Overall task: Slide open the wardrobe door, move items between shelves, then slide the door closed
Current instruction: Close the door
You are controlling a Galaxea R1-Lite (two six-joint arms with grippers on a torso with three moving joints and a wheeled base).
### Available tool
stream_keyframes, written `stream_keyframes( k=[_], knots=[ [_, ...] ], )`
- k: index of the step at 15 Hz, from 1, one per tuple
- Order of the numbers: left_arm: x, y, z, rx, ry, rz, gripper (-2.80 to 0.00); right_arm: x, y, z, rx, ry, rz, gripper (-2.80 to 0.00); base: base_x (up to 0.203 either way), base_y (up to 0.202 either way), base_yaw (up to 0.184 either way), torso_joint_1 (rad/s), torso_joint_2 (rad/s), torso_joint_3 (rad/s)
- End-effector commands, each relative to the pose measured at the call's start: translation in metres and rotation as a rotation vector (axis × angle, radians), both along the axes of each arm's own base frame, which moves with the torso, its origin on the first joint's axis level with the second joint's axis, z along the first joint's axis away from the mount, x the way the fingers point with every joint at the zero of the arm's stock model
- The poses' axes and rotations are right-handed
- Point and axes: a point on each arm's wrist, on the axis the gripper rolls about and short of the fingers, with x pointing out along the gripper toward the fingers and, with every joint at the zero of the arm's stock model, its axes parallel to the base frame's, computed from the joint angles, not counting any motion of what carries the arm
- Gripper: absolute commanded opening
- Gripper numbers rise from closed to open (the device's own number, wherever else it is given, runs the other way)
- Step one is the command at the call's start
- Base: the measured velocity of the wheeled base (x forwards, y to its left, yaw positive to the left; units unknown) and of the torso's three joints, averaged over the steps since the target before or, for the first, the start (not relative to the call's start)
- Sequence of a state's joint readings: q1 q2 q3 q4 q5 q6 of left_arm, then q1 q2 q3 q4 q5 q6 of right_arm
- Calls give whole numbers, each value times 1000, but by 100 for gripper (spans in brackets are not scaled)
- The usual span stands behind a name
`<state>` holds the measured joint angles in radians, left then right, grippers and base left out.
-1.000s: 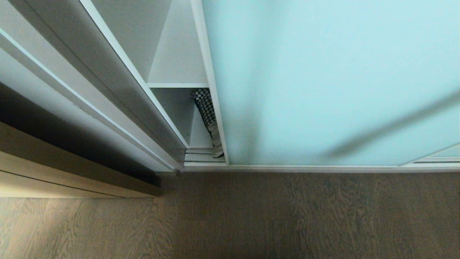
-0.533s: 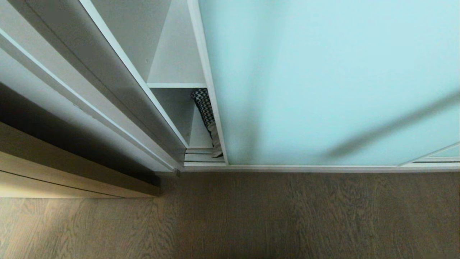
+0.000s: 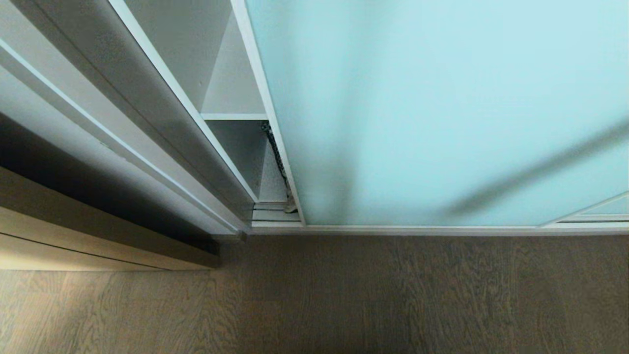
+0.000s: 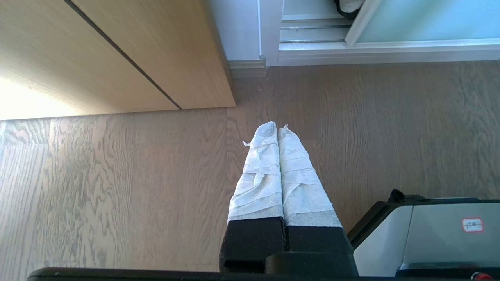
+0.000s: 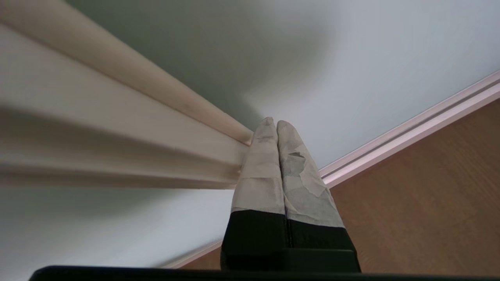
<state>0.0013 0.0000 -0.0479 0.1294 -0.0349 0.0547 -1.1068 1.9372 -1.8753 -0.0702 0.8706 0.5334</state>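
The sliding wardrobe door (image 3: 442, 108), frosted aqua glass in a thin white frame, covers most of the opening and leaves a narrow gap at its left. Through the gap I see a white shelf (image 3: 233, 116) and, below it, a thin sliver of the houndstooth cushion (image 3: 277, 152) standing on edge. My right gripper (image 5: 272, 121) is shut and empty, its taped fingertips against the door's upright frame rail (image 5: 117, 117) beside the glass (image 5: 351, 58). My left gripper (image 4: 278, 128) hangs shut and empty over the floor, apart from the door (image 4: 429, 19). Neither arm shows in the head view.
A light wooden cabinet front (image 3: 73, 236) stands left of the wardrobe's white side wall (image 3: 162, 123). The bottom track (image 3: 275, 215) runs along the wooden floor (image 3: 344, 295). Another glass panel's corner (image 3: 609, 206) shows at the far right. My base (image 4: 429, 234) is beside the left gripper.
The sliding door has moved left, narrowing the gap. The cushion, plainly visible before, now shows only as a sliver. The left arm has not moved.
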Motion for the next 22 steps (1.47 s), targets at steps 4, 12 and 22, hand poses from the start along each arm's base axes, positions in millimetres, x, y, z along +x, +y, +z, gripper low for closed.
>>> stream_keyframes(
  k=[4, 12, 22],
  knots=[
    [0, 0, 0, 1, 3, 0, -280, -5, 22, 7, -3, 0, 26, -280, 0, 0, 0, 0, 0, 0],
    [0, 0, 0, 1, 3, 0, -280, -3, 53, 1, 20, 20, 82, -280, 0, 0, 0, 0, 0, 0],
    [0, 0, 0, 1, 3, 0, -280, 2, 81, -9, -7, 28, 141, -280, 0, 0, 0, 0, 0, 0]
  ],
)
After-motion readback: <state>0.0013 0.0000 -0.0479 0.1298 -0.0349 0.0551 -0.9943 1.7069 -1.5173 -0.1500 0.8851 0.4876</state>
